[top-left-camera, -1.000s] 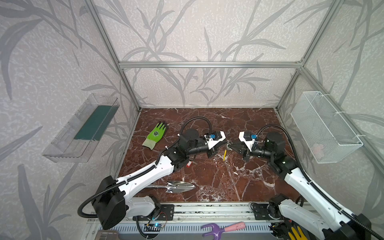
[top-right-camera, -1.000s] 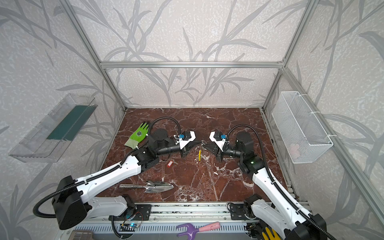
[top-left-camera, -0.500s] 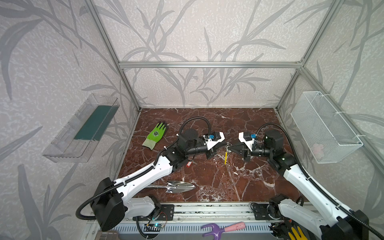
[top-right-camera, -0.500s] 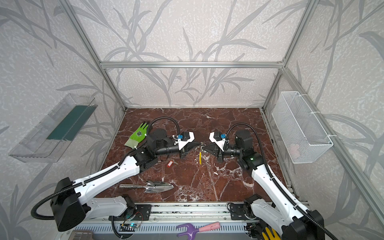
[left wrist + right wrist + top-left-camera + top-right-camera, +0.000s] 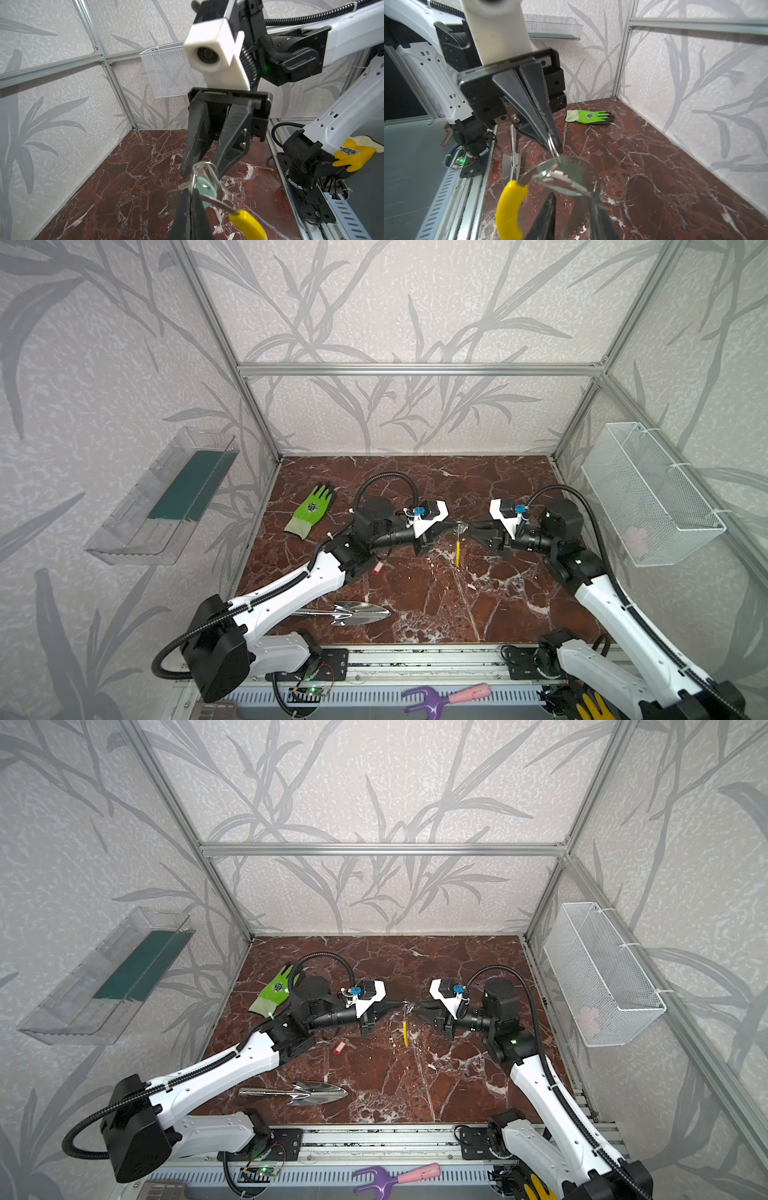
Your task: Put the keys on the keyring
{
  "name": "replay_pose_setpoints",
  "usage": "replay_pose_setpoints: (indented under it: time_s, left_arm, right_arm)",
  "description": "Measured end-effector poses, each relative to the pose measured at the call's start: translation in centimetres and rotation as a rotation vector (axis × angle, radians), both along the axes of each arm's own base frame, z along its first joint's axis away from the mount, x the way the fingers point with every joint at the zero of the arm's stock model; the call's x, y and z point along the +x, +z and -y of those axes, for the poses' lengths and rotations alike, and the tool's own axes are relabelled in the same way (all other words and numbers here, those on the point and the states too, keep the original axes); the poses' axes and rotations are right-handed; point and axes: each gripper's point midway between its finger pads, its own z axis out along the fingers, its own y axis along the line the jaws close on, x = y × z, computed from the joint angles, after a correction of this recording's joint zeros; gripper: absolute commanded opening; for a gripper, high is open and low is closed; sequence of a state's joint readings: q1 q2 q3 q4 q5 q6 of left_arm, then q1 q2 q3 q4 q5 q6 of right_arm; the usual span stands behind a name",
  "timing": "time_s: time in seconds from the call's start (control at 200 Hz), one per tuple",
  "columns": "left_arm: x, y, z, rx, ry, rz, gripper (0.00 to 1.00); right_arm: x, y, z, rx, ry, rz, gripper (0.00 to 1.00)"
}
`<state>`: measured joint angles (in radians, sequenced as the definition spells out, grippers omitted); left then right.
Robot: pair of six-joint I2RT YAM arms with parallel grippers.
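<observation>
1. Where the scene begins on the left, a clear plastic shelf (image 5: 166, 497) hangs on the wall, well apart from the work.
2. A green glove (image 5: 311, 510) lies flat on the marble table (image 5: 415, 605) towards the back left, near the left arm.
3. The red key (image 5: 340, 1046) lies flat on the table just beside the left arm and apart from both grippers. A shiny steel trowel (image 5: 307, 1092) lies nearer the front edge.
4. The left gripper (image 5: 452, 526) is raised above the middle of the table with its jaws pressed fully together. In the right wrist view they pinch the small split ring (image 5: 552, 144) of the mint-green key (image 5: 204, 190), whose tag hangs just below the fingertips.
5. The keyring (image 5: 220, 205) hangs in the air at those same fingertips and touches the split ring. Its yellow segment (image 5: 457, 551) points down towards the table in both top views. I cannot tell whether the grey band is pinched too, or whether it runs through the split ring.
6. The right gripper (image 5: 469, 531) faces the left one tip to tip. Its jaws stand partly apart, with one of its fingers (image 5: 193, 145) on each side of the split ring, and no grip on anything shows.
7. A white wire basket (image 5: 648, 493) hangs on the right wall.
</observation>
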<state>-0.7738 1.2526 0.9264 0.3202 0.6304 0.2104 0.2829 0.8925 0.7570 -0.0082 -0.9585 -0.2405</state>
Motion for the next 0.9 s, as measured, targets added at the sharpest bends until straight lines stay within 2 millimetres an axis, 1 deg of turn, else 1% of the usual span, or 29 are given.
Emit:
replay_pose_setpoints:
  time_s: [0.065, 0.15, 0.265, 0.55, 0.905]
  left_arm:
    - [0.0, -0.1, -0.1, 0.003, -0.001, 0.0, 0.0]
    - [0.0, -0.2, -0.1, 0.007, -0.004, -0.001, 0.0]
    - [-0.1, -0.3, -0.1, 0.011, -0.011, -0.004, 0.0]
    - [-0.3, -0.3, 0.0, 0.013, -0.023, 0.003, 0.0]
    - [-0.1, -0.9, 0.3, 0.025, -0.028, -0.008, 0.0]
  right_arm:
    - [-0.3, 0.6, 0.1, 0.009, 0.001, 0.024, 0.3]
    - [-0.4, 0.9, 0.0, 0.017, 0.008, 0.034, 0.31]
    - [-0.2, 0.8, -0.1, 0.019, 0.014, 0.026, 0.31]
    - [0.5, 0.7, -0.7, 0.044, 0.043, -0.006, 0.26]
    - [0.3, 0.7, -1.3, 0.052, 0.081, -0.01, 0.22]
